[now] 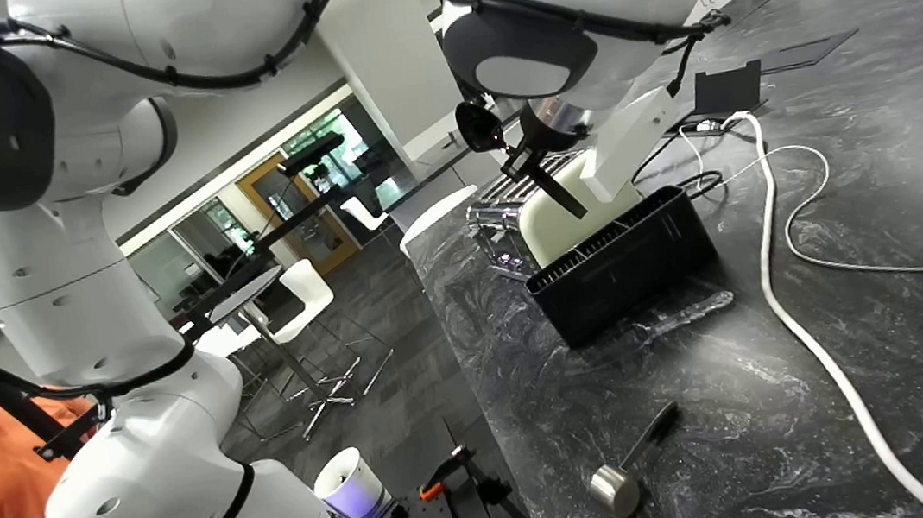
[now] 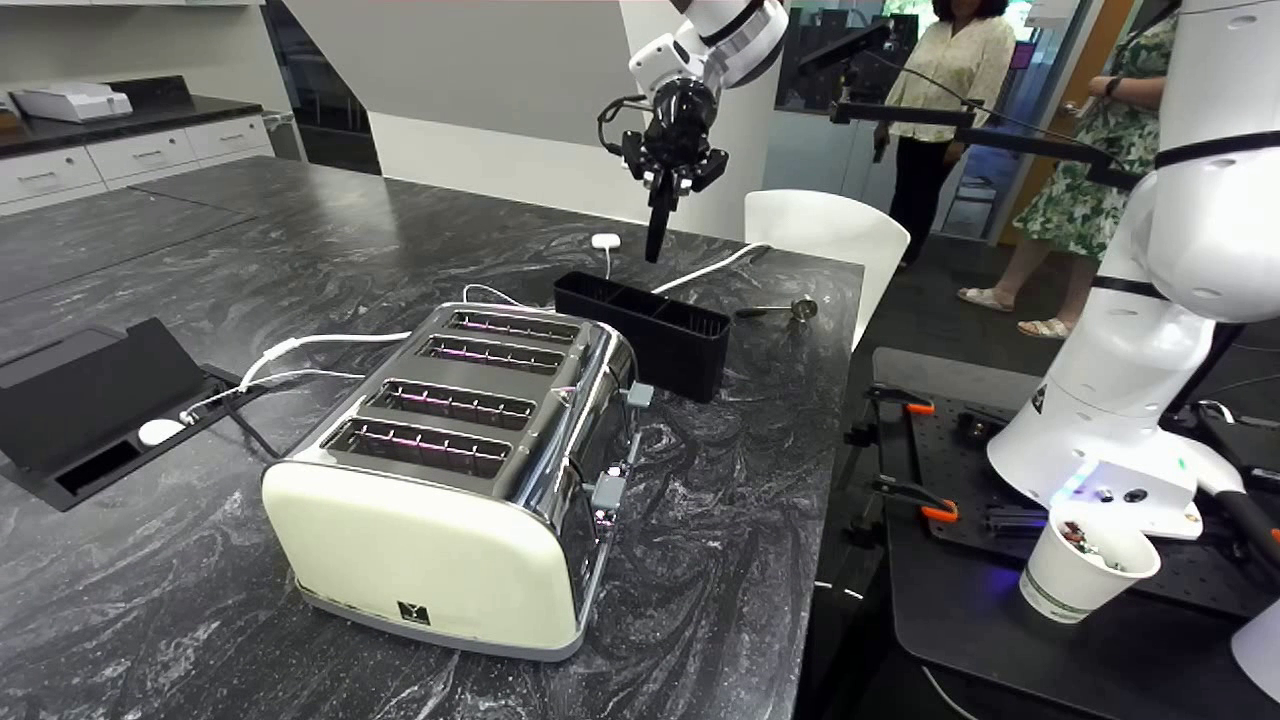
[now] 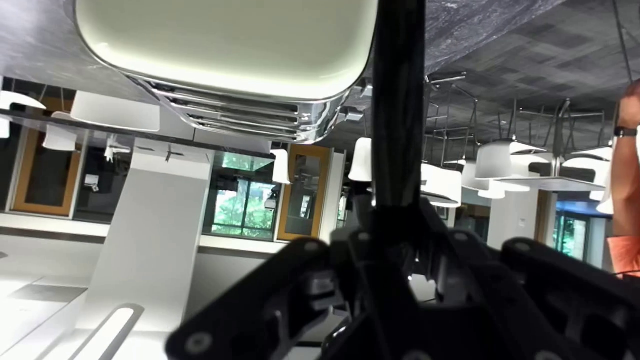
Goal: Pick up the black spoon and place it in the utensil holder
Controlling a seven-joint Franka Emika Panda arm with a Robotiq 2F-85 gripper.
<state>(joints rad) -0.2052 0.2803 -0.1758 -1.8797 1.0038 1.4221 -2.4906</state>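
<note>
One slow descent should serve: bring the black spoon (image 1: 558, 193) nearer upright, centre its handle tip over a compartment of the utensil holder (image 2: 690, 352), and release only once the tip is inside. The pincer (image 1: 518, 164) pinches the spoon near its bowl, above the holder's rim, in from the edge of the tabletop (image 2: 720, 500) facing the robot base (image 2: 1080, 450). All black, it slants, rounded bowl uppermost, handle downward.

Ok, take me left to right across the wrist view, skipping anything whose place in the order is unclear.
Toaster, black spoon, background table, then a person's arm at the right edge.
</note>
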